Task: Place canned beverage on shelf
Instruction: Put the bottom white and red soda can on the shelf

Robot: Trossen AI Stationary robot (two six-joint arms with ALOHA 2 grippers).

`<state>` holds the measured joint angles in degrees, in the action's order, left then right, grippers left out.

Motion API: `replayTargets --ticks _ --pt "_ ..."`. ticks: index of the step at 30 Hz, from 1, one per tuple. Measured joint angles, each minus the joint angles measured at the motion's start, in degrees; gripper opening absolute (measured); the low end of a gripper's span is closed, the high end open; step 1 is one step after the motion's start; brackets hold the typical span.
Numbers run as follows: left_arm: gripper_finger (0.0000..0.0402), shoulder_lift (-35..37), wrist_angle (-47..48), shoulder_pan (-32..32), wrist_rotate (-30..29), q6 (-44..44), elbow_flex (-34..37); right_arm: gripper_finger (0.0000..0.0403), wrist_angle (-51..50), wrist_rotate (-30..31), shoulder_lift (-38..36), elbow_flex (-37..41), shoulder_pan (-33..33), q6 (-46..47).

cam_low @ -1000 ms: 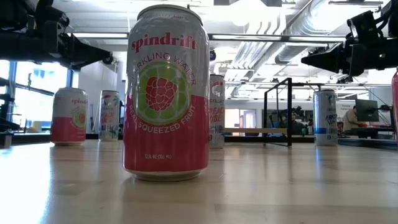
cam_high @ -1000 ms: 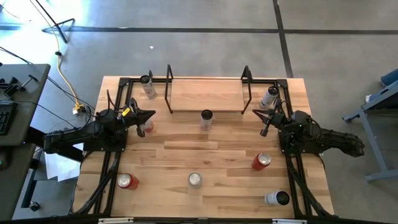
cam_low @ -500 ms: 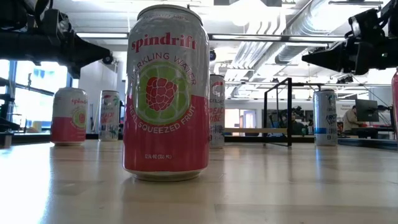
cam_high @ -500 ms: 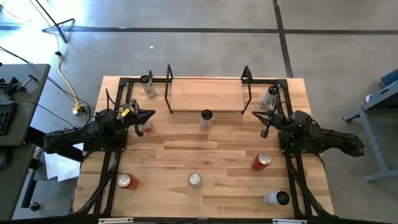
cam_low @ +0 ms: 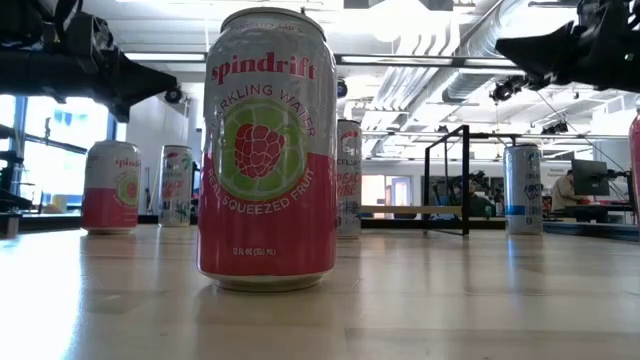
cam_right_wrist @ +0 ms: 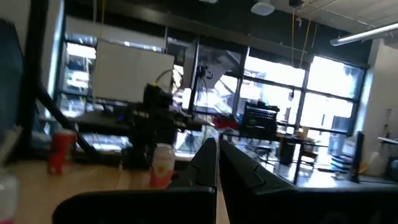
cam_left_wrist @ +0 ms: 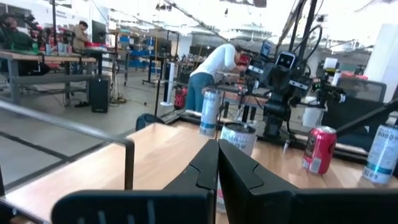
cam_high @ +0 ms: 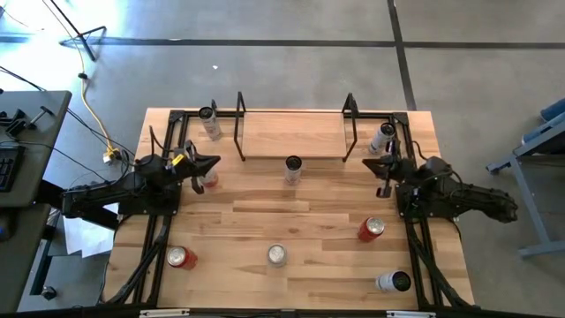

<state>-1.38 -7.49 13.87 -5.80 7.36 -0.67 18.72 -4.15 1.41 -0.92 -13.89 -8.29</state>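
Hovering at your table's right edge, the right gripper (cam_high: 382,167) is clenched on nothing, just beside the shelf's (cam_high: 293,134) right end frame. Your left gripper (cam_high: 209,164), also clenched empty, waits above a red can (cam_high: 205,179). A can (cam_high: 292,169) stands just before the shelf.

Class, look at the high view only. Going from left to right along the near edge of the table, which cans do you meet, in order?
Red can → silver-topped can → white can standing near the right corner.
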Motion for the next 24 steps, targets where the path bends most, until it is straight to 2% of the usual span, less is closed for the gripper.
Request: replayTargets --ticks 5,11,14,19,24 --pt "0.0003 -0.07 -0.17 -0.02 0.04 1.55 0.0 0.0 -1.35 -2.18 4.06 -3.28 0.15 6.81" --pt "0.0003 -0.09 -0.15 -0.02 0.2 1.49 0.0 0.0 -7.3 -1.78 14.3 -12.29 1.46 7.87" --pt "0.0003 -0.09 -0.12 -0.02 0.22 1.47 0.0 0.0 -15.34 0.82 21.59 -19.12 4.91 8.36" --pt "0.0002 -0.09 -0.1 -0.02 0.24 0.0 -0.02 0.0 -35.03 7.83 35.81 -32.79 13.92 10.26" --pt "0.0002 -0.1 0.49 -0.04 0.24 -0.02 0.0 0.0 -49.52 13.74 48.36 -45.16 21.87 17.58"
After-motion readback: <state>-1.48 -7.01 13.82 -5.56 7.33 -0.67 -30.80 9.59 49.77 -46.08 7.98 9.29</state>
